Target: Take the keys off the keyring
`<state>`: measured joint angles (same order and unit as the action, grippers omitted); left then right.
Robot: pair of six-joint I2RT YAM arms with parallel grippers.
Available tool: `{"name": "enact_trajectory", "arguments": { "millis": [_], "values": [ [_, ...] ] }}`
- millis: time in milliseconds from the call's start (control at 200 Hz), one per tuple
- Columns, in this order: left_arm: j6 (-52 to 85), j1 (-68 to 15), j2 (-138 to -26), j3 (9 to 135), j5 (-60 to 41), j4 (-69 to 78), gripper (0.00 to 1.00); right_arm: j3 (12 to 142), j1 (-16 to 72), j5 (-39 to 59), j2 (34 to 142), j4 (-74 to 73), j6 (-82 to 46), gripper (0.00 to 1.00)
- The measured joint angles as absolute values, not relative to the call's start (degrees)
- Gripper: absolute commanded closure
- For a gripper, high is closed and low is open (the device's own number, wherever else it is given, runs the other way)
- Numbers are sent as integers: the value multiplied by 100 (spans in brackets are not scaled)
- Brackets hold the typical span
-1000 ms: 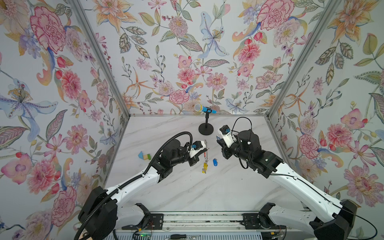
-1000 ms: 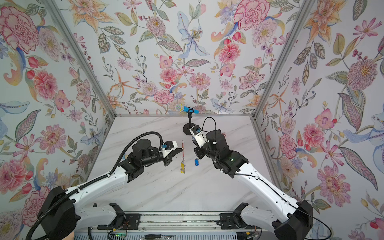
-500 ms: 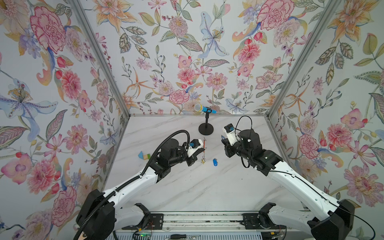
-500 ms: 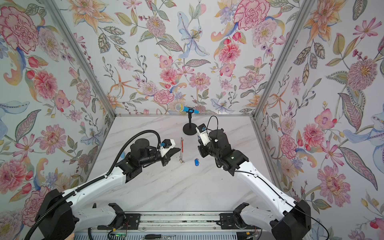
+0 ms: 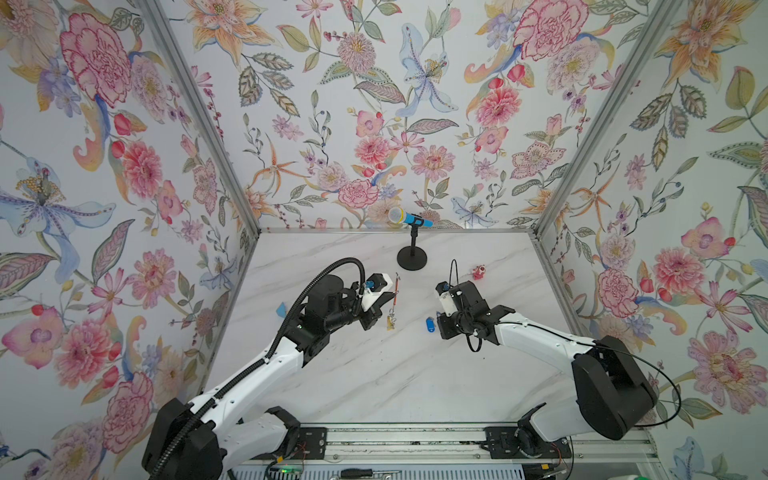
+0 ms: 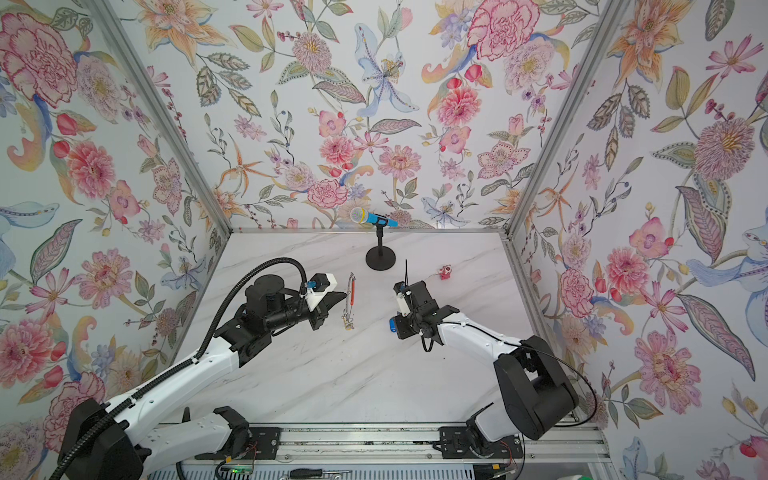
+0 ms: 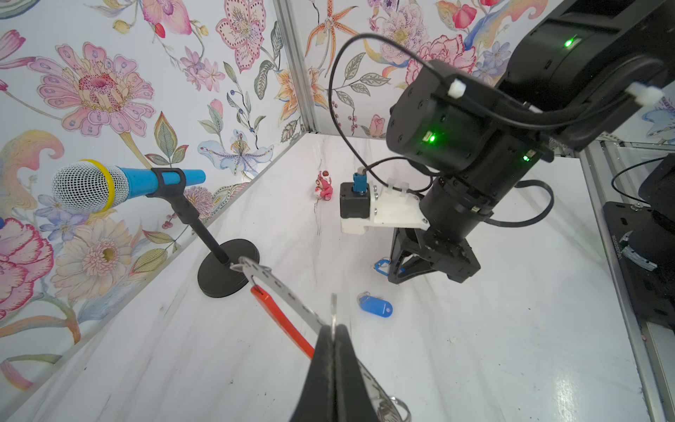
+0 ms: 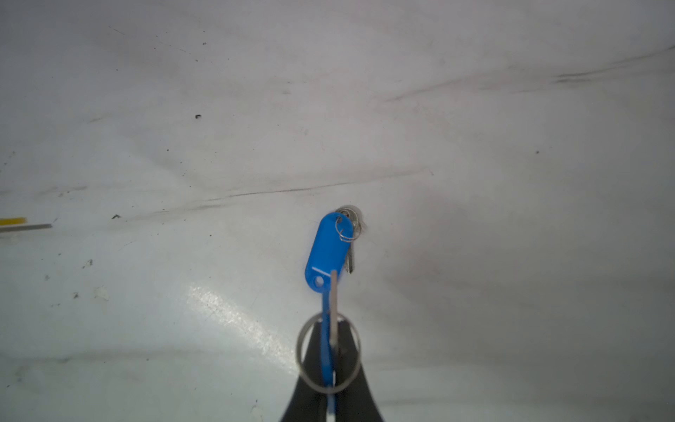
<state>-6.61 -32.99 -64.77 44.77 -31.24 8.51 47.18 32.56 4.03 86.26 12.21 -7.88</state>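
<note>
At the far left of the counter (image 5: 374, 374), just beside the left arm (image 5: 257, 370), a blue scrap (image 5: 281, 308) lies half hidden. It may be a tag that is already off, though I cannot tell. Next comes the left pincer (image 7: 334, 330), clamped tight on the rim of the keyring (image 7: 283, 290). It holds the hoop raised above the counter, edge-on in both top views. From the hoop's low end hangs a yellow-tagged key (image 5: 390, 324), so at least that one is left to take off. Whether more hang with it is too small to tell. Further right, clear of the hoop, a loose blue-tagged key (image 8: 327, 248) lies flat on the counter, done with. Right over it is the right pincer (image 8: 330, 330), pointing down and closed on a second blue-tagged key (image 8: 325, 307) by its tag, with the little split ring (image 8: 303, 350) dangling at the tip. This key is well apart from the keyring, so it is off too and only needs setting down. By my reading the job is past the midpoint, with two blue ones freed and the yellow one to go. The right pincer will need to let go of its key before it can help with the hoop.
</note>
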Motion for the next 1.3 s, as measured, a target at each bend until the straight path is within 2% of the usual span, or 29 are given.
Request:
{"name": "enact_trajectory", "arguments": {
  "millis": [205, 515, 946, 1086, 1301],
  "values": [
    [-626, -3258, -6438, 4473, -3124, 856, 100, 4720, 3177, 405, 9139, 1076, -899, 93],
    [-357, -3107, -6434, 4237, -3094, 913, 100, 4731, 3070, 318, 9332, 1041, -915, 68],
    [484, -2845, -7000, 3739, -2652, 1164, 100, 4794, 2954, 703, 7832, 1288, -709, 38],
    [663, -2735, -7314, 3671, -2606, 1162, 99, 4812, 2945, 939, 7601, 1310, -666, 35],
    [937, -2462, -7459, 3579, -2366, 1223, 89, 4864, 2823, 1177, 7535, 1354, -644, 31]
  ]
}}
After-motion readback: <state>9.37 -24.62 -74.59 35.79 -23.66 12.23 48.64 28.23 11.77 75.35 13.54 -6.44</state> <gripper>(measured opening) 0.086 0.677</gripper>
